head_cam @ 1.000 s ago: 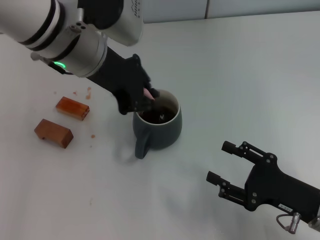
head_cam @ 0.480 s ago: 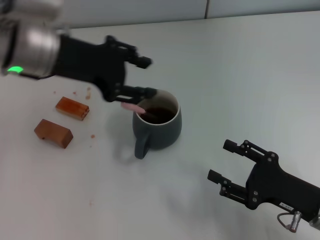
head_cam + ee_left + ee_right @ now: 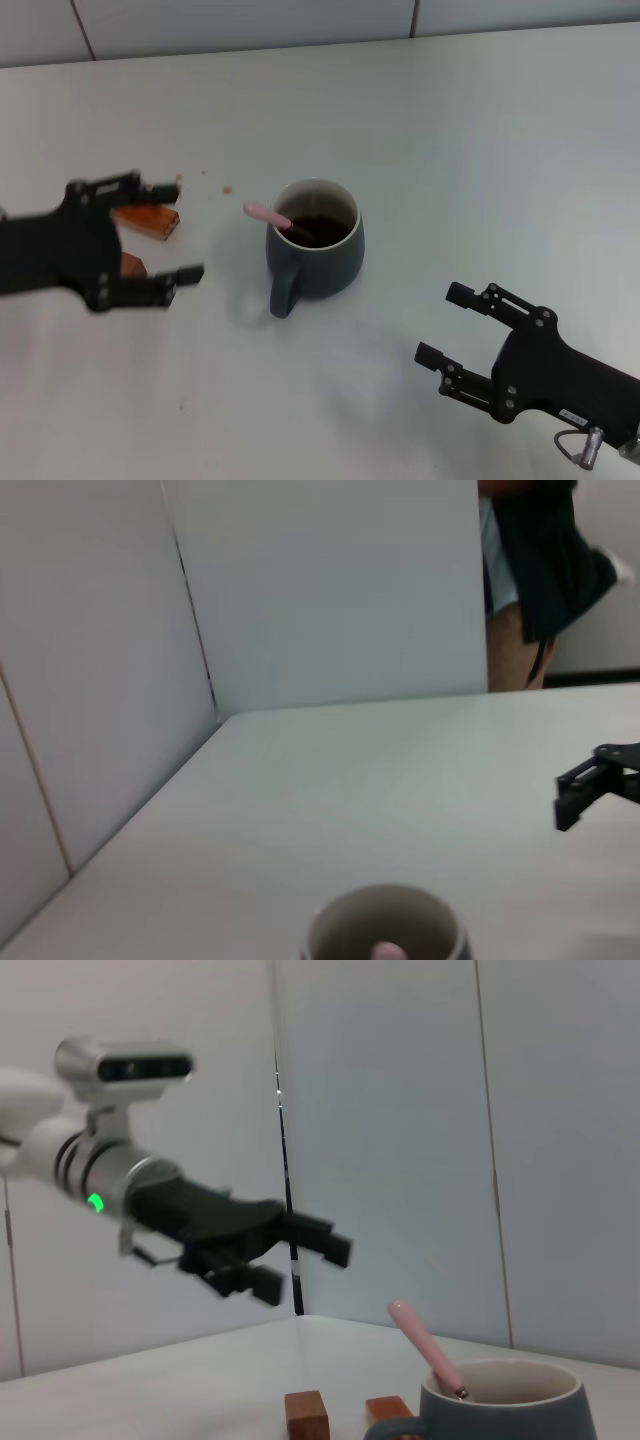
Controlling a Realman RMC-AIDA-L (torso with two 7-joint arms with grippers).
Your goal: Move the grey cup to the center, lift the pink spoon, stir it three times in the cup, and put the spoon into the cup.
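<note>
— Starting with the left gripper (image 3: 178, 228): hanging wide open, gripping nothing, hovering over the table (image 3: 480, 150) left of the grey cup (image 3: 320, 265) and apart from it.

— Agreeing. Adding the right gripper (image 3: 440, 323): sitting low at the near right, fingers spread, carrying nothing, well apart from the cup.

— Moving down to the cup itself: standing upright near the middle of the table, handle pointing toward the robot, looking dark inside.

— Then a wooden block (image 3: 150, 218), lying just beside the left gripper's far finger. Also spotting a second block (image 3: 130, 265), mostly hidden behind the gripper body.

— Finishing with the pink spoon (image 3: 265, 213): leaning in the cup, bowl end down inside, pink handle poking out over the rim toward the left gripper.

— Judging the task as good as done, then. Worrying about anything?

— Worrying mostly about that handle. Swinging the open left gripper low across the cup, risking a finger clipping the pink end, flipping the spoon out or tipping the cup.

— Also risking a block: dropping lower here, catching it with the far finger and dragging it.

— And leaning so far out, possibly sliding round the rim after any knock to the table.
</note>
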